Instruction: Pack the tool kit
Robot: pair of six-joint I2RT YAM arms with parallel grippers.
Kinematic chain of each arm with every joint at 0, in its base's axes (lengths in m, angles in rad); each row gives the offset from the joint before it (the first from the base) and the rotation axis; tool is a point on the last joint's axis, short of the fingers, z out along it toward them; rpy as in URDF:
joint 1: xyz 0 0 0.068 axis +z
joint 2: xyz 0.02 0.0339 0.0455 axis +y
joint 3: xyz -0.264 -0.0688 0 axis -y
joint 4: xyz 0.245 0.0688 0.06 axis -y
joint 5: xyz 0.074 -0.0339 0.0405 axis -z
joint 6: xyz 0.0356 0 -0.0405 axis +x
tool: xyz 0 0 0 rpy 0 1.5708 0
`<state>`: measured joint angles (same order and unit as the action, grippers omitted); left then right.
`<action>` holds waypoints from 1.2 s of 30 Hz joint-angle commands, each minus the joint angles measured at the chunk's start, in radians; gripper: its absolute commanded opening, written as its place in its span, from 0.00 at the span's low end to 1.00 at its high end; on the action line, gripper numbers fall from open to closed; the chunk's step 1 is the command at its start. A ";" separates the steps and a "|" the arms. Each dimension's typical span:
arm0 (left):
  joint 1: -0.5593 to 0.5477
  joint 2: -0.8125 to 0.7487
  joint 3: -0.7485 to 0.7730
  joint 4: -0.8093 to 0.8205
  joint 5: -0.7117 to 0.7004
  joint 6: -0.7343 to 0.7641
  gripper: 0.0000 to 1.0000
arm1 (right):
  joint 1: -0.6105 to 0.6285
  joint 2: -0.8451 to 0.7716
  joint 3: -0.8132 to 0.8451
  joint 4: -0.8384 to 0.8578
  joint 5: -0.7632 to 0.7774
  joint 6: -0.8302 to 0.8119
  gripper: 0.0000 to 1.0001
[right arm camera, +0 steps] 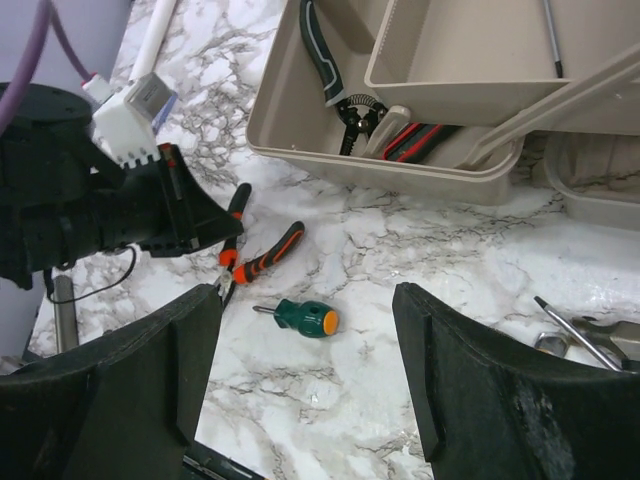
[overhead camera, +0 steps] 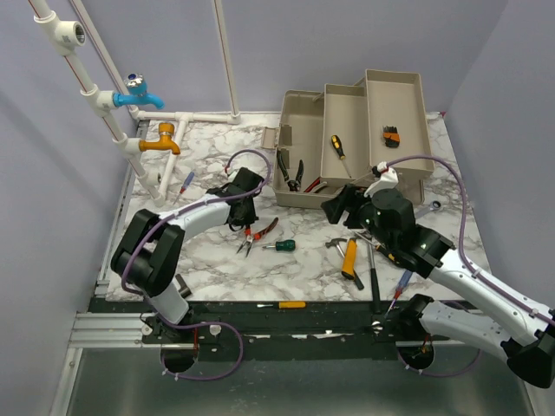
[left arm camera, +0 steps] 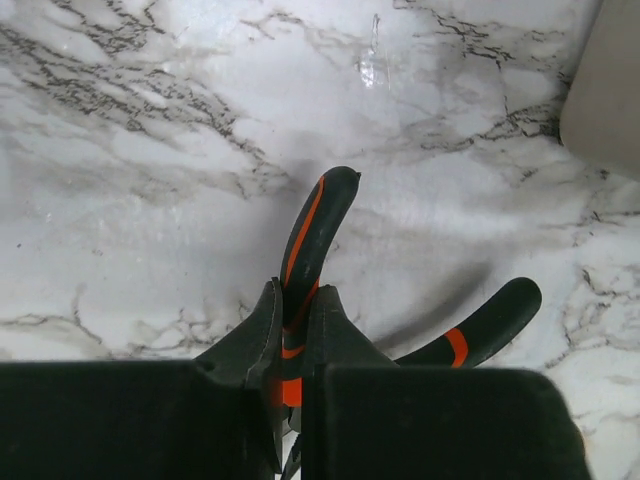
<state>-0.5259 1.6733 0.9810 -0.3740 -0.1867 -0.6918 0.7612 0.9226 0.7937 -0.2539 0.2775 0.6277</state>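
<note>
Okay, quick: what is your left doing?
— My left gripper (left arm camera: 297,300) is pinching tight on one grip of the black-and-orange rubber-handled pliers (left arm camera: 318,220). The other grip is splaying out to the right, free. The pliers are lying on the white marble-patterned table (overhead camera: 217,260), near the front-left corner of the big beige plastic toolbox with fold-out trays (overhead camera: 299,198), not touching it.
— And the right?
— My right gripper (right arm camera: 308,300) is hovering wide and holding nothing, in front of the box, to the right of the stubby green screwdriver with an orange cap (right arm camera: 305,318).
— Box status?
— It's sitting open at the back of the table with its trays fanned out. Some tools are lying in the bottom bin, and several are lying loose on the marble. I'm judging the pack as partway.
— How are you doing the lift well?
— I'm going slow and straight up. With only one handle held, the pliers are likely to swing or hinge open, so I'm planning a pause before travelling. Then I'm clearing the front wall with room to spare and lowering into the bottom bin, letting go low. I can't tell how deep the pinch is sitting.
</note>
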 commanded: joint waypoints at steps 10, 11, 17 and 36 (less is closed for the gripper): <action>-0.023 -0.398 -0.020 0.005 0.003 0.056 0.00 | 0.006 -0.179 -0.072 0.036 0.142 -0.042 0.78; -0.023 -0.406 -0.005 0.005 0.006 0.064 0.00 | 0.006 -0.180 -0.069 0.030 0.146 -0.045 0.78; -0.023 -0.369 0.171 -0.039 -0.033 0.114 0.00 | 0.006 -0.193 -0.086 0.039 0.168 -0.048 0.78; -0.004 0.214 0.800 -0.072 0.207 0.099 0.00 | 0.006 -0.158 -0.067 0.102 0.247 -0.141 0.79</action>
<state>-0.5419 1.8004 1.6657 -0.4553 -0.1230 -0.5686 0.7612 0.7601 0.7116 -0.1993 0.4778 0.5217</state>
